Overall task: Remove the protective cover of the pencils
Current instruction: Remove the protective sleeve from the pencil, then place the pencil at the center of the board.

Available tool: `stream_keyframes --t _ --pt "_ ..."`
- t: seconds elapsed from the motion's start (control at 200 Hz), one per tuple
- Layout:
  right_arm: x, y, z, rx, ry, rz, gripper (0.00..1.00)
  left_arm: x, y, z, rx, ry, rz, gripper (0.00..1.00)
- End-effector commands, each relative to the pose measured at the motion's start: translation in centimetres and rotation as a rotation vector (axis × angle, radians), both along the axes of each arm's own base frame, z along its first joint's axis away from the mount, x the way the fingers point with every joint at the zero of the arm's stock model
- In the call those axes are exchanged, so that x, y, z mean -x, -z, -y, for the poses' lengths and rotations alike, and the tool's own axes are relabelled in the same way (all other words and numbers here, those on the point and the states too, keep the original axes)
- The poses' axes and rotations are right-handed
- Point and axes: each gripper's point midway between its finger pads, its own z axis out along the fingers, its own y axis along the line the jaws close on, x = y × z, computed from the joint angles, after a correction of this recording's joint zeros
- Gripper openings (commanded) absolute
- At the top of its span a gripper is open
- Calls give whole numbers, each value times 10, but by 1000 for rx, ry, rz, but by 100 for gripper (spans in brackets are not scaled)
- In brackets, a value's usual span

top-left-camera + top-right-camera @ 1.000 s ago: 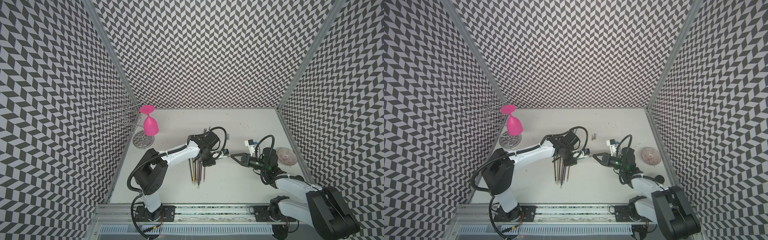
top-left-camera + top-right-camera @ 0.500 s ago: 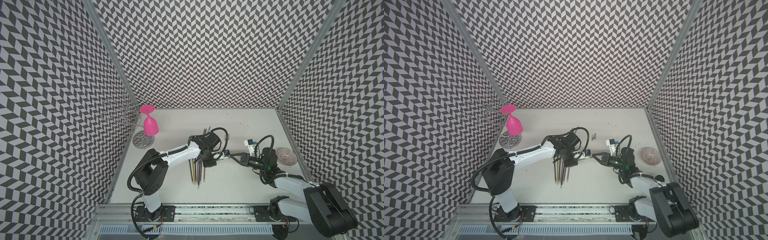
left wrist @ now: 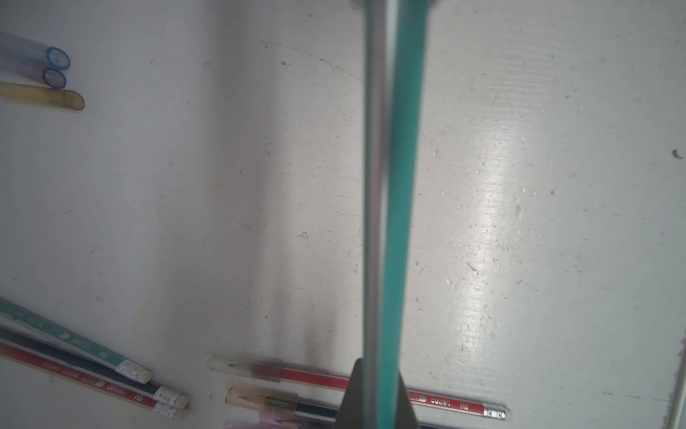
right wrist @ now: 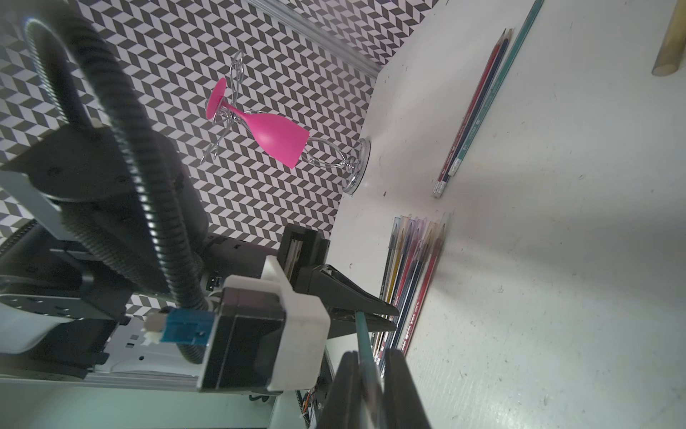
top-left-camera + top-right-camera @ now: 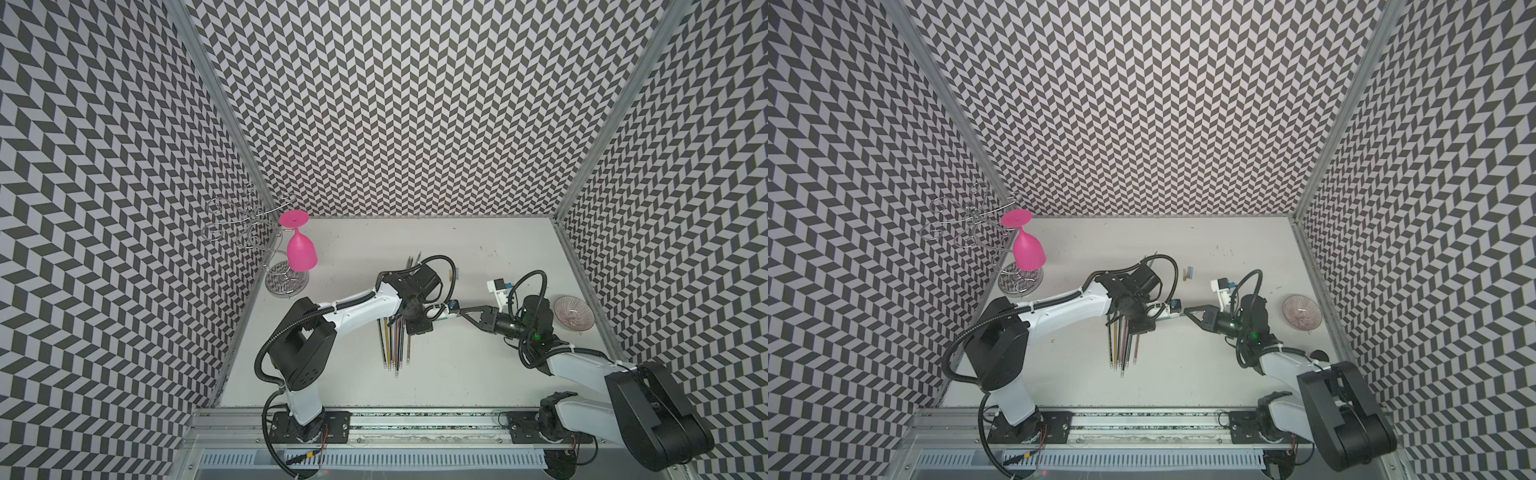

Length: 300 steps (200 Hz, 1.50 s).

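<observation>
Left end effector [image 3: 376, 371] is closed on a teal pencil [image 3: 402, 185], held clear of the worktop [image 3: 519, 223]. Right end effector [image 4: 367, 366] is closed on the same pencil's other end, close to the left. The capped pencils [image 5: 392, 345] lie bundled on the worktop beneath the left end effector. Three bare pencils [image 4: 479, 107] lie apart.

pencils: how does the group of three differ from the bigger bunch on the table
The group of three has bare sharpened tips; the bigger bunch has clear caps over its tips. Three pencils versus several more. Both lie flat on the table.
</observation>
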Motion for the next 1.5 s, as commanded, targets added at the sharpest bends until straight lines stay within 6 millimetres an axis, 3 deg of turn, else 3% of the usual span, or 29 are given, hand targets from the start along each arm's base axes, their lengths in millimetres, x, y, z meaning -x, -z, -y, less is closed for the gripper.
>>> stream_keyframes --t 0.0,0.065,0.476,0.736,0.866,0.991,1.126,1.307,1.497 --pt "-3 -13 -2 -2 2 62 4 -1 -10 7 32 9 7 0" --pt "-8 -12 3 7 32 47 0 -1 -11 7 36 8 7 0" --pt "-41 -25 64 -1 198 35 0 2 -9 4 43 22 -16 0" --pt "-52 -25 96 -8 267 21 0 -3 -8 3 51 4 -26 0" --pt "-55 -15 105 33 300 3 0 -29 -20 3 122 -95 -18 0" --pt "-58 1 114 122 334 -9 0 -69 -45 1 301 -270 -81 0" --pt "-58 12 118 176 346 -16 0 -116 -60 -14 443 -498 -164 0" --pt "-56 18 118 176 341 -25 0 -172 -42 -55 435 -808 -251 0" --pt "-54 23 116 173 329 -37 0 -188 -11 -65 434 -877 -348 0"
